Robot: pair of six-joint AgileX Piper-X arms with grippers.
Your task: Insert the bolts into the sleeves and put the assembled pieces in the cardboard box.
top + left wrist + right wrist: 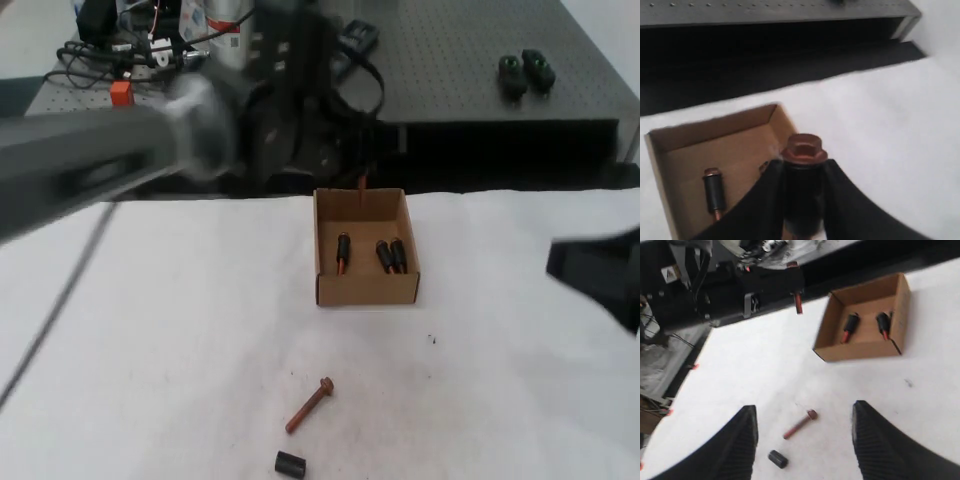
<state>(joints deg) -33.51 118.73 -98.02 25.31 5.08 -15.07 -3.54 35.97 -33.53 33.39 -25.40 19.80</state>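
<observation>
Hanging above the rim of the cardboard box [367, 288], not yet over its floor; likely needing carrying further in and lowering before releasing. Pinching tight with the left gripper [801, 175] on the assembled piece [803, 150], head up. Gaping wide and carrying nothing at the right gripper [804, 410], well to the right of the loose bolt [797, 425] and sleeve [777, 459].
</observation>
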